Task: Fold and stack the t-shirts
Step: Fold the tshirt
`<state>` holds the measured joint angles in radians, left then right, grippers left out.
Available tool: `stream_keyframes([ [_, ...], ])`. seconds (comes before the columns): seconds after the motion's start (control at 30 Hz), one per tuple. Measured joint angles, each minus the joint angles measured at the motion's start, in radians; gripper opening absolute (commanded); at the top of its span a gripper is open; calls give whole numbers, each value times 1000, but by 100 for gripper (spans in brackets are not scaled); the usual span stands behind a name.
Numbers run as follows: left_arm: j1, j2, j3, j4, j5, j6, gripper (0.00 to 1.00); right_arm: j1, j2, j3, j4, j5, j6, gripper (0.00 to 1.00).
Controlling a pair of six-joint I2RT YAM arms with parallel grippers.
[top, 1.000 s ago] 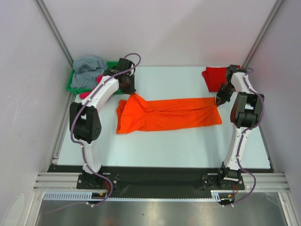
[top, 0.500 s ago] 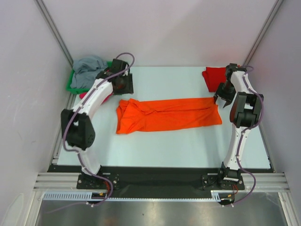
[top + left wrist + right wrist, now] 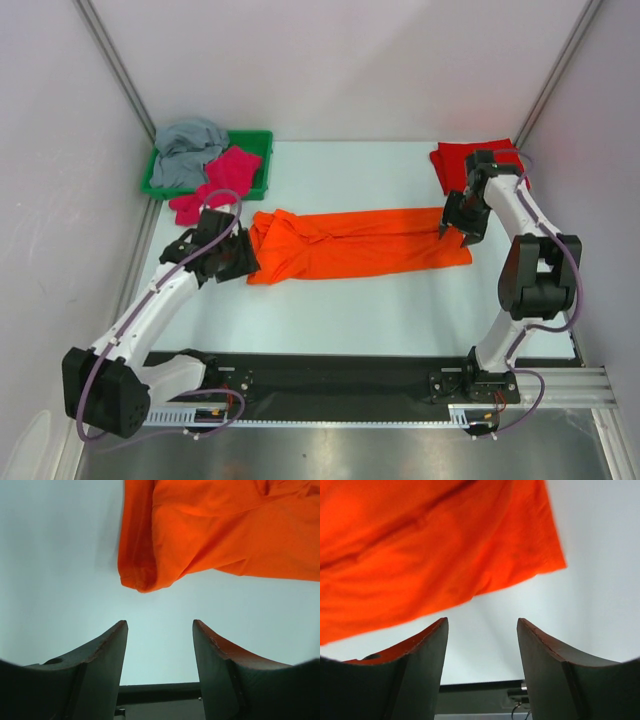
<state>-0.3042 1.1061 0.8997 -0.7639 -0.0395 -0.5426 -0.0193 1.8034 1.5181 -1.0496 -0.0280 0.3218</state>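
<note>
- Currently seeing left gripper (image 3: 159, 625) open: fingers spread wide, nothing but bare table (image 3: 350, 310) between them.
- Moving above the table at the left end of the orange shirt (image 3: 360, 242); in the wrist view, rolled cloth edge just ahead of the fingertips, not pinched.
- Same for right gripper (image 3: 481, 621): jaws apart, empty, only table showing in the gap.
- Moving above the right end of the orange shirt; in the wrist view, hem corner just ahead of the fingers and up to the right, not between them.
- Orange shirt lying flat as a long strip, running left to right across the middle of the table, reaching from one gripper to the other.
- Left end bunched and wrinkled, right end squarer and flatter.
- Red shirt (image 3: 455, 160) at the far right corner of the table, just behind the right gripper, close to the orange shirt's corner; can't tell if touching.
- Green tray (image 3: 255, 137) at the far left corner.
- Grey shirt (image 3: 190, 145) heaped in the tray, in its left part.
- Pink shirt (image 3: 222, 172) draped over the tray's near rim and down onto the table, near the orange shirt's left end but apart from it.
</note>
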Motion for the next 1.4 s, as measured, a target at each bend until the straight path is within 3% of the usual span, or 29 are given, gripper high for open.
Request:
stream_keyframes([
  [0.33, 137, 105, -139, 109, 107, -18, 59, 17, -69, -164, 29, -31, 2, 62],
  [0.67, 152, 233, -141, 217, 183, -37, 56, 17, -120, -187, 39, -34, 3, 62],
  [0.77, 158, 256, -141, 229, 186, -44, 49, 17, -120, -196, 39, -38, 8, 62],
  [0.9, 178, 275, -141, 232, 191, -64, 29, 11, -120, -199, 49, -40, 21, 61],
  [0.97, 192, 276, -142, 233, 195, -71, 25, -5, -120, -210, 60, -50, 27, 60],
  [1.0, 199, 276, -142, 233, 195, -72, 17, -19, -119, -218, 64, -57, 32, 59],
  [1.2, 238, 280, -154, 246, 202, -78, 1, -148, -118, -273, 86, -94, 45, 57],
  [1.37, 244, 302, -159, 270, 214, -77, 0, -209, -105, -303, 107, -107, 44, 57],
  [1.4, 245, 305, -161, 273, 220, -77, 6, -217, -101, -307, 113, -115, 44, 57],
])
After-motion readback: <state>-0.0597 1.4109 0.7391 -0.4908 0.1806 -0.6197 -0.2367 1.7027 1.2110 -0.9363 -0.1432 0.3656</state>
